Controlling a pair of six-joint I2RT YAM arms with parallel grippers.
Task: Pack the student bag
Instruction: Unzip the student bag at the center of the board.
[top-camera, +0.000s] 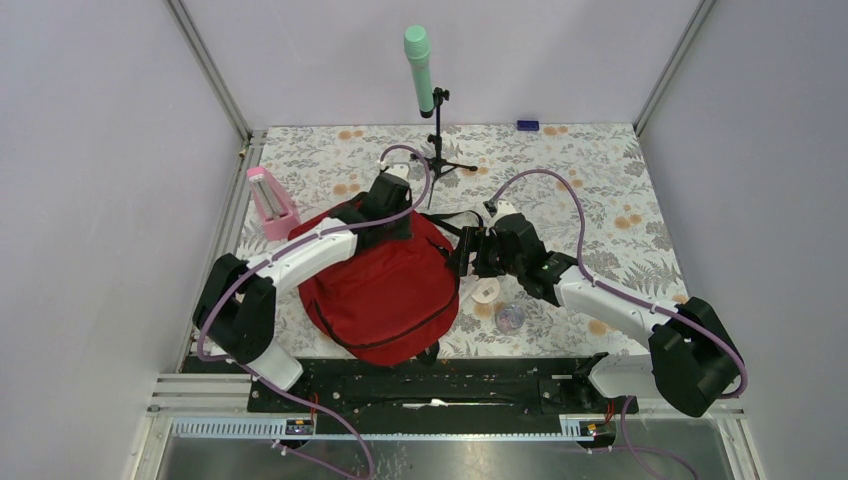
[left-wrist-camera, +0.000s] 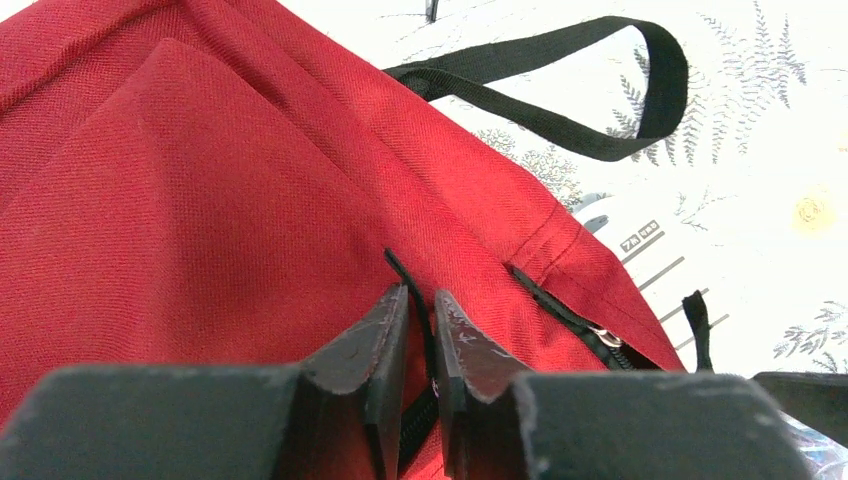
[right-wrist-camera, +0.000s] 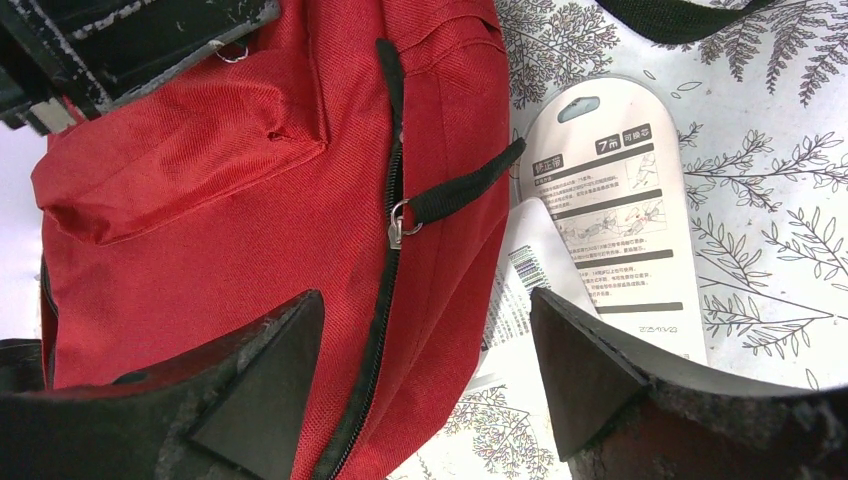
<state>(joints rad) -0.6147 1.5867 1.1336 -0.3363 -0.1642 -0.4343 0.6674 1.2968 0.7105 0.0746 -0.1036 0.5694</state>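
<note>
The student bag (top-camera: 385, 290), a red backpack, lies at the front left of the table between both arms. At its far top edge, my left gripper (top-camera: 395, 225) has its jaws nearly together around a thin black zipper pull (left-wrist-camera: 405, 275); in the left wrist view the gripper (left-wrist-camera: 422, 300) pinches that pull against red fabric. My right gripper (top-camera: 465, 255) hovers open at the bag's right side. In the right wrist view its gripper (right-wrist-camera: 425, 300) straddles the bag's edge and a shut black zipper (right-wrist-camera: 385, 290), whose metal slider and pull tab (right-wrist-camera: 455, 195) lie just beyond the fingertips.
A white printed packaging card (right-wrist-camera: 610, 200) lies on the floral cloth beside the bag. A white round item (top-camera: 487, 290) and a clear round one (top-camera: 510, 318) sit right of the bag. A pink holder (top-camera: 270, 200), a green-topped stand (top-camera: 420, 65) and a blue block (top-camera: 527, 125) stand further back.
</note>
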